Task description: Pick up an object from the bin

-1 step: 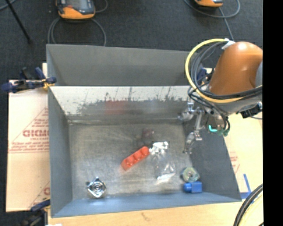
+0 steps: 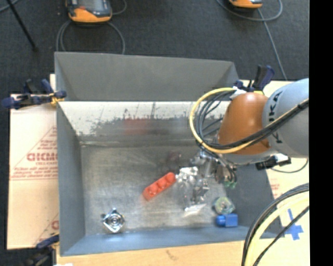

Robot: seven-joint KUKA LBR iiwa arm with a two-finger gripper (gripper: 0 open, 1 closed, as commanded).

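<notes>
**Q:** How is the arm posed?
**A:** The arm (image 2: 291, 111) comes in from the view's right. Its orange wrist cover (image 2: 244, 124) is looped with black and yellow cables. It bends downward, so the end effector (image 2: 195, 193) points at the floor of the grey metal bin (image 2: 70, 171), in the bin's right half.

**Q:** Is the end effector spread or pressed together?
**A:** I cannot tell, because its metal parts merge with the glare on the floor.

**Q:** What lies around it?
**A:** Right under its tip is a small pale thing (image 2: 193, 210), perhaps clear plastic. I cannot tell whether the two touch. Just beside the end effector, toward the view's left, a red-orange ridged block (image 2: 159, 186) lies at a slant with its higher end nearest the end effector. On the other side, near it, sits a round green-and-pale thing (image 2: 223, 204), with a blue block (image 2: 227, 221) just beside that, toward the front wall. Well apart, far to the left by the front wall, is a shiny silver metal piece (image 2: 112, 221).

**Q:** And the surface and room?
**A:** The bin's floor is scuffed grey metal, and its back wall is streaked with dark and reddish marks. Beyond the bin is a dark floor (image 2: 171, 26) with loose cables and an orange-and-grey device (image 2: 89, 10).
</notes>
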